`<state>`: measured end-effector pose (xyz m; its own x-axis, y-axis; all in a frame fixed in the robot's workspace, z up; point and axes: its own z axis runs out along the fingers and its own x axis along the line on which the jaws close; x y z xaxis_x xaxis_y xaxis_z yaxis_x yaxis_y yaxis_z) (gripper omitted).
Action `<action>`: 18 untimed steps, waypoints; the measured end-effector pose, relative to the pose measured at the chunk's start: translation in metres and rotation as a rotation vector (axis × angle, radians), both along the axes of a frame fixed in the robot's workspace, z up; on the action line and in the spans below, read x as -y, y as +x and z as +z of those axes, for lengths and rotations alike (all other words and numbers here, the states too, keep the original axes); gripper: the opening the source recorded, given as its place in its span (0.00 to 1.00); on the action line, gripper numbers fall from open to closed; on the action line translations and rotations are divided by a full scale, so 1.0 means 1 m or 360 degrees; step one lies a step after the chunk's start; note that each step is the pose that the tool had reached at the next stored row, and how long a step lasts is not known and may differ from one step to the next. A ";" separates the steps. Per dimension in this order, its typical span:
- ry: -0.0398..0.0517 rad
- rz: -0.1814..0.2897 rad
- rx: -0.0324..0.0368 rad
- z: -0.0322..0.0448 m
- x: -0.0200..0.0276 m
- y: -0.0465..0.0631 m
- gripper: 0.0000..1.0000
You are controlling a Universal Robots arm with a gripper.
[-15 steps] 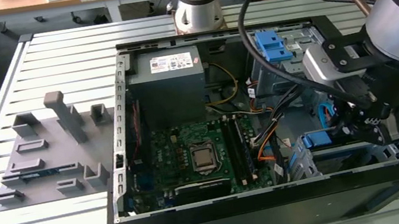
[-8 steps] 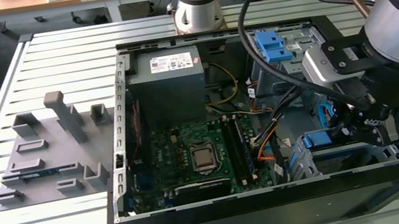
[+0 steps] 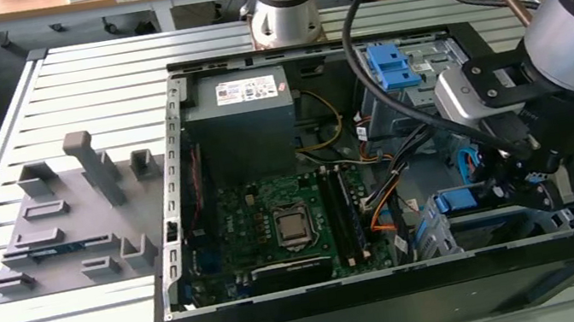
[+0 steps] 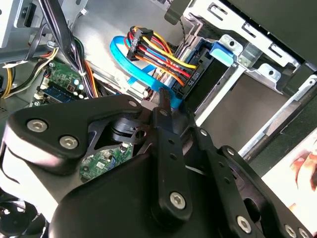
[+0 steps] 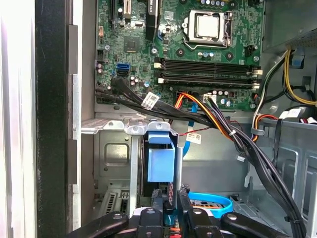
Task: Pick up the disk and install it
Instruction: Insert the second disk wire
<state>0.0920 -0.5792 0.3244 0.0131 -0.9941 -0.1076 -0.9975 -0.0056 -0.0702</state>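
Observation:
The disk stands on edge in the metal drive cage at the case's front corner, on the exterior view's right. Its blue carrier frame faces the first wrist view, and coloured power wires plug into its dark end. My gripper reaches down into the case right beside the cage. Its fingers are shut close together just off the disk's near end, with something most likely clamped between them. I cannot tell whether the fingertip touches the disk.
A grey power supply box and the green motherboard fill the case's middle. Black cable bundles and a blue data cable cross near the cage. A blue latch sits at the back. A grey fixture lies outside the case.

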 end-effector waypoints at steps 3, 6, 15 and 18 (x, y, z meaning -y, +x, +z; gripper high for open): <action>-0.0001 0.0000 0.0000 0.0012 0.0000 0.000 0.27; -0.0001 0.0000 0.0000 0.0030 0.0000 0.000 0.34; -0.0001 0.0000 0.0000 0.0145 -0.0002 0.000 0.34; -0.0001 0.0000 -0.0002 0.0196 -0.0004 0.000 0.33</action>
<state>0.0920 -0.5789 0.3440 0.0130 -0.9942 -0.1070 -0.9976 -0.0056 -0.0691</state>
